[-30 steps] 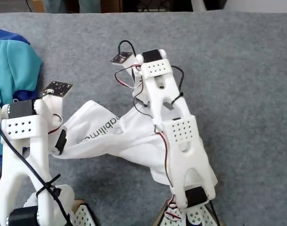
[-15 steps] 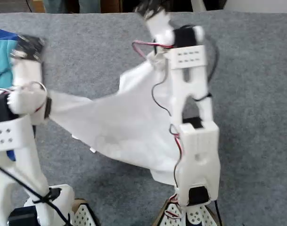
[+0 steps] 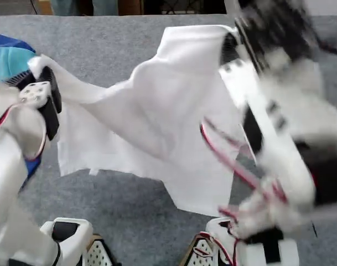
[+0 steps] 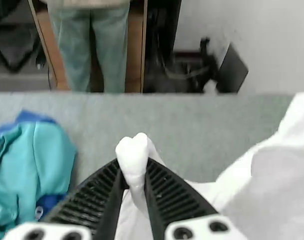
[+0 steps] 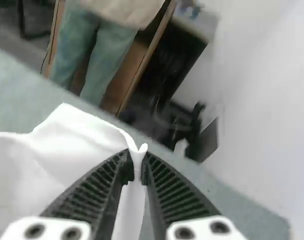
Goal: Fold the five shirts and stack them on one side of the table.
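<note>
**Grey desk, white shirt strung between two tools**

Above the felt, the white shirt hangs spread — one corner pinched in the closed left tool, another in the closed right tool. Its taut edge runs from tool to tool, with the loose hem trailing below both, toward the arm bases. Beside the left tool lie teal and blue shirts — likely the stacking side.

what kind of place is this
Likely a robotics lab or workroom: a grey cloth-covered table, the left gripper and right gripper pinching a white shirt, wooden furniture by a white wall.
</note>
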Controlling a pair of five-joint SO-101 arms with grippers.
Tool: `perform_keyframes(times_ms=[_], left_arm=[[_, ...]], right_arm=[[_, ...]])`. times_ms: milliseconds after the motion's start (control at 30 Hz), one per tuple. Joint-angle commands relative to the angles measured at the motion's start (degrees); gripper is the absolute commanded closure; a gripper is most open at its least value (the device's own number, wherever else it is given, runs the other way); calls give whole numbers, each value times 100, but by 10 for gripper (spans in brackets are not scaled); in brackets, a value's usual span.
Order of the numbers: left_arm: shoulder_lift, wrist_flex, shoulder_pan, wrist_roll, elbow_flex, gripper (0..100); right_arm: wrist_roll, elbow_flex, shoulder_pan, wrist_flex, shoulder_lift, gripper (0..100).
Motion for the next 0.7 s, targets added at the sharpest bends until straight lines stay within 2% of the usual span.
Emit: perform_keyframes(times_ms=[0,133,233,567,667], left_arm=[[-62,35,57,79,-655,971],[-141,62,13,-44,-673,970],[-343,70,13,-123,-435,970],[-1864,70,22,-440,2475,970],[-2312,70,22,-589,3108,970]], right_arm=[[-62,-4,422,-457,-690,985],[-62,40,888,-1178,-1226,985],[-26,40,967,-1556,-1481,985],[9,40,976,-2136,-1578,985],[360,57,941,-2048,-1560,985]])
